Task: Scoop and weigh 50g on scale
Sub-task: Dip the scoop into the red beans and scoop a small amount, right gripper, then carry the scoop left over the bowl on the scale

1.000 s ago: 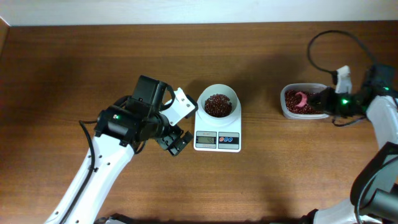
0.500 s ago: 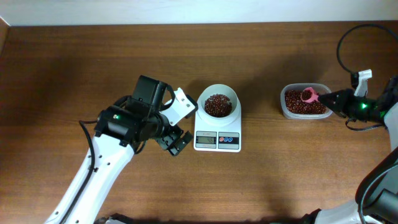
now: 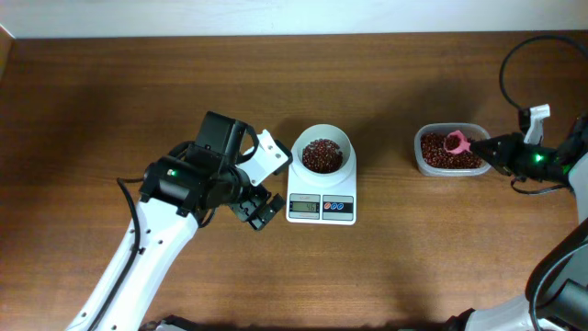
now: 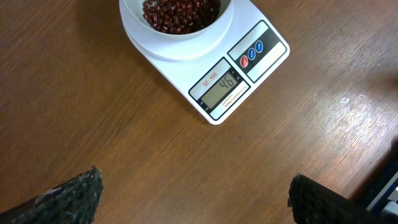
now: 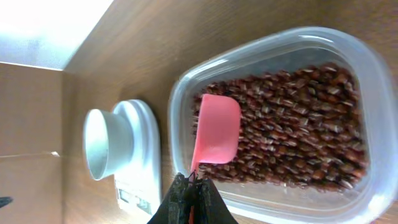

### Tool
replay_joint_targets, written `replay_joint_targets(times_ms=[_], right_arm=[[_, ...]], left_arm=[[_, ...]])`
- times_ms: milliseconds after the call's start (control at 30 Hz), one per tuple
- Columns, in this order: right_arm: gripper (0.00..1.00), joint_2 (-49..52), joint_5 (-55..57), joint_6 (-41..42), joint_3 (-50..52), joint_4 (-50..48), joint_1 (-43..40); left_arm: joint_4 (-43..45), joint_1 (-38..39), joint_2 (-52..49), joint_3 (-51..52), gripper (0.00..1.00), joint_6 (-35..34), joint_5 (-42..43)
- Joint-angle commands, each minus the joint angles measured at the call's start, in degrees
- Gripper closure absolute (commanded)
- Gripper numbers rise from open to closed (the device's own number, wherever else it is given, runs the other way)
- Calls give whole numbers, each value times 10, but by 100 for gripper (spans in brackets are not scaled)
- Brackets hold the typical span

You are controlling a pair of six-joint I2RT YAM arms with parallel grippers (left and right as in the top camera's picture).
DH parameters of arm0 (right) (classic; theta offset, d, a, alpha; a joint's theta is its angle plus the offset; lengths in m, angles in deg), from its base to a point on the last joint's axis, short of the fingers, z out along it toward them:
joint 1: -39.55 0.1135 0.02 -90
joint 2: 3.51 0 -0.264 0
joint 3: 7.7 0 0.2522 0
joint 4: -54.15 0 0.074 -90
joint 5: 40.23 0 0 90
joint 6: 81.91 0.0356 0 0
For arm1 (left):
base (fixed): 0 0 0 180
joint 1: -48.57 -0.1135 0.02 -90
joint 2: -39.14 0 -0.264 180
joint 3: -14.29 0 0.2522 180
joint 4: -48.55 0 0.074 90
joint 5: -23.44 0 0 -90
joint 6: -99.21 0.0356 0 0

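Observation:
The white scale (image 3: 321, 198) stands mid-table, carrying a white bowl (image 3: 322, 138) of dark red-brown beans (image 3: 322, 155). Its display (image 4: 225, 87) reads 46. My left gripper (image 3: 262, 188) hovers open just left of the scale, its fingers (image 4: 87, 193) wide apart over bare wood. At the right, a clear tub (image 3: 418, 147) holds more beans (image 5: 298, 118). My right gripper (image 5: 191, 183) is shut on the handle of a pink scoop (image 5: 217, 127), whose cup hangs over the tub's beans; dark beans show inside it.
The right arm's black cable (image 3: 514, 55) loops above the tub. The table's back edge meets a white wall (image 3: 276, 14). Bare wood lies between the scale and the tub.
The right gripper has drawn back to the right with the scoop, whose cup shifted from low in the tub toward its far side. The left arm has not moved.

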Motion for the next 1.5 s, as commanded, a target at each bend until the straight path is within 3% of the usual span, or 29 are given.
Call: replay_joint_targets(times_ms=[0,100,233,333,433,533,667,1100,1300,1467], right_arm=[[96,3,87,2,-8,12,1],[96,3,-3,-62,-8,10,0],[96,3,36,-42,-8,7,0],[96,3,-3,-56,-8,5,0],[96,3,67,-20,-8,12,0],[96,3,-40,-77,-8,9,0],[96,3,77,-14,-8,12,0],[96,3,-140,-14,-8,-1,1],[96,3,-187,-14,-8,-1,14],[96,3,-186,-16,-8,-21,75]], left_arm=[[0,2,11,3,1,-5,8],[0,2,11,3,0,-5,8],[0,2,11,3,1,-5,8],[0,2,11,3,1,-5,8],[0,2,11,3,1,-5,8],[0,2,11,3,1,-5,8],[0,2,11,3,1,-5,8],[0,2,11,3,1,-5,8],[0,2,11,3,1,-5,8],[0,2,11,3,1,-5,8]])
